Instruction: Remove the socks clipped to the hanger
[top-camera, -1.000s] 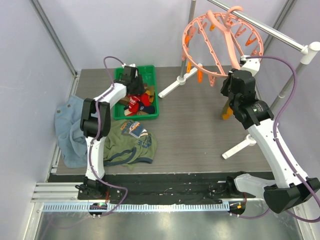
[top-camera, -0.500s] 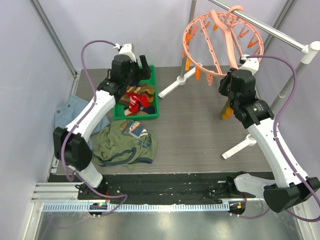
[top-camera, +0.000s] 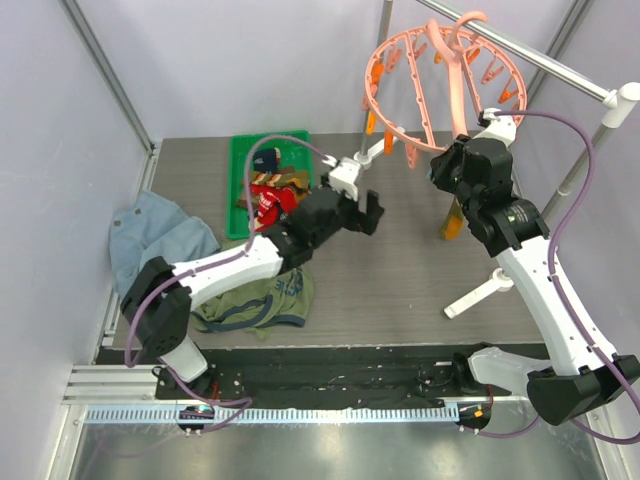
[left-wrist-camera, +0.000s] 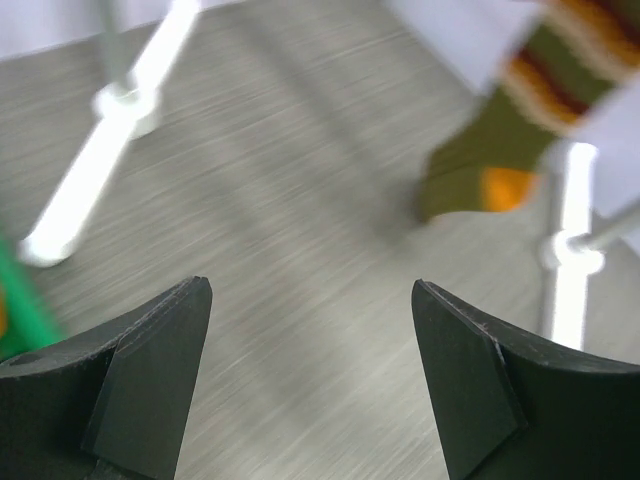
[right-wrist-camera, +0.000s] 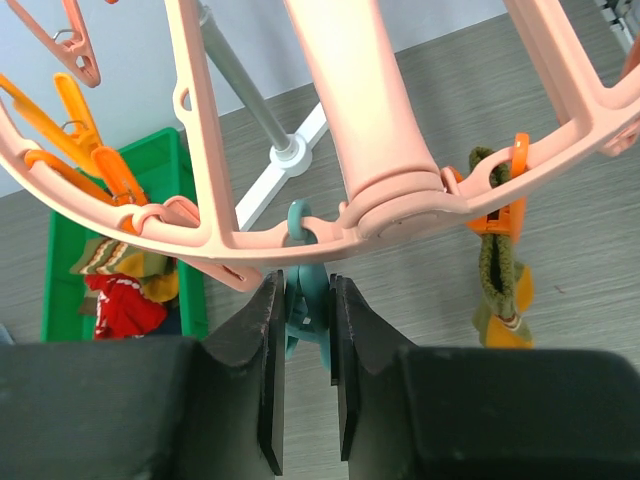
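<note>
Your hanger (top-camera: 372, 95) hangs on the rail (top-camera: 540, 62) at back right, with your right gripper (right-wrist-camera: 306, 300) pinched onto a teal clip (right-wrist-camera: 297, 232) under the ring, and the green tray (top-camera: 236, 190) at back left already holds a pile of socks (top-camera: 272, 195). Looks like you're on the one olive striped sock (right-wrist-camera: 497, 280) dangling from an orange clip (right-wrist-camera: 515, 190). So your left gripper (left-wrist-camera: 310, 300), spread wide and empty over the table (top-camera: 400, 270), needs to reach up, close on it and tug down.

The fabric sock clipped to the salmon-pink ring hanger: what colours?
The sock is olive with orange, dark-red and cream stripes; clearest in left wrist view.
</note>
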